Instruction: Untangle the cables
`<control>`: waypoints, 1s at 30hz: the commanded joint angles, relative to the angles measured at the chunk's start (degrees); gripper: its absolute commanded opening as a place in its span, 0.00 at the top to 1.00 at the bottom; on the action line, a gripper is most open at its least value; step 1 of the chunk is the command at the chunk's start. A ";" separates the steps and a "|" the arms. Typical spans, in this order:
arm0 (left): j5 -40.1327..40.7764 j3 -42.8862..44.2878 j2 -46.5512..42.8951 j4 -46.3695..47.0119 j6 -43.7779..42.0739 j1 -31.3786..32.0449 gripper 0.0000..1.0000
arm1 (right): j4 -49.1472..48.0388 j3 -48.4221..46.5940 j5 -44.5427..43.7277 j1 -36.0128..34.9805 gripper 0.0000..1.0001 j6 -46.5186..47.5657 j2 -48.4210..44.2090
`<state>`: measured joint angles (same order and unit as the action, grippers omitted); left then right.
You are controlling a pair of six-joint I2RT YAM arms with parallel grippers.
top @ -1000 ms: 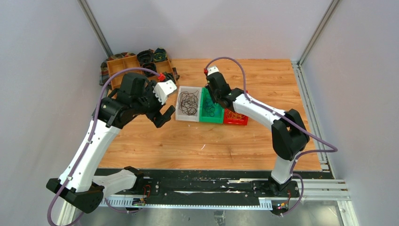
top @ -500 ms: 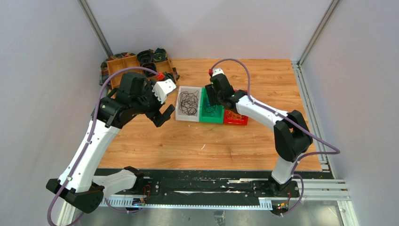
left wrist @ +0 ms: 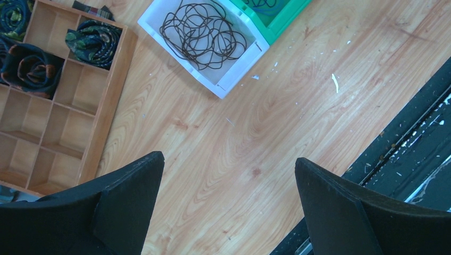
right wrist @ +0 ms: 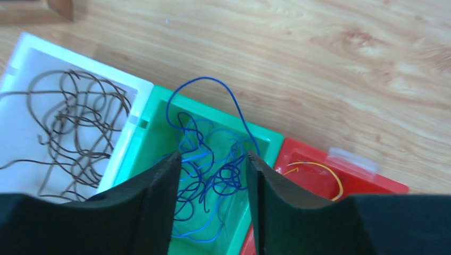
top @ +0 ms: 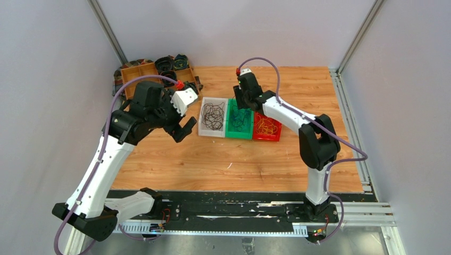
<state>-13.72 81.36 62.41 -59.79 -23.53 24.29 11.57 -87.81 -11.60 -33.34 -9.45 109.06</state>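
Observation:
Three small bins stand side by side mid-table. The white bin (top: 203, 127) holds the black cable (top: 213, 116), also in the left wrist view (left wrist: 202, 34). The green bin (top: 230, 132) holds the blue cable (right wrist: 210, 159), one loop arching over its far rim. The red bin (top: 266, 136) holds the yellow-orange cable (top: 266, 126), a strand of which shows in the right wrist view (right wrist: 319, 167). My right gripper (right wrist: 213, 162) is open and empty, above the green bin's far end. My left gripper (left wrist: 228, 164) is wide open and empty, above bare wood left of the white bin.
A wooden divided tray (top: 139, 71) with dark coiled bundles (top: 170, 65) sits at the back left corner, also in the left wrist view (left wrist: 53, 106). A black rail (top: 234, 204) runs along the table's near edge. Grey walls and metal posts enclose the table.
My right gripper has drawn back toward the far edge, uncovering more of the green and red bins. The left arm has barely moved.

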 commanded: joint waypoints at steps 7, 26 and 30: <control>-1.39 0.39 -0.39 2.14 -0.61 -2.13 0.02 | 2.86 -0.36 -1.52 0.63 0.59 -0.04 6.64; -2.39 -2.85 1.77 6.87 -0.45 -7.30 0.02 | 5.39 -0.45 2.71 -1.23 0.49 -3.63 0.37; -2.46 -3.84 1.97 9.27 0.33 -10.00 0.02 | 6.64 -0.69 4.00 -0.79 0.25 -4.36 -6.27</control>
<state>-15.49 78.70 64.27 -54.46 -23.86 16.56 17.10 -88.09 -9.28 -34.06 -12.62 110.91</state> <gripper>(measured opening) 0.980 0.683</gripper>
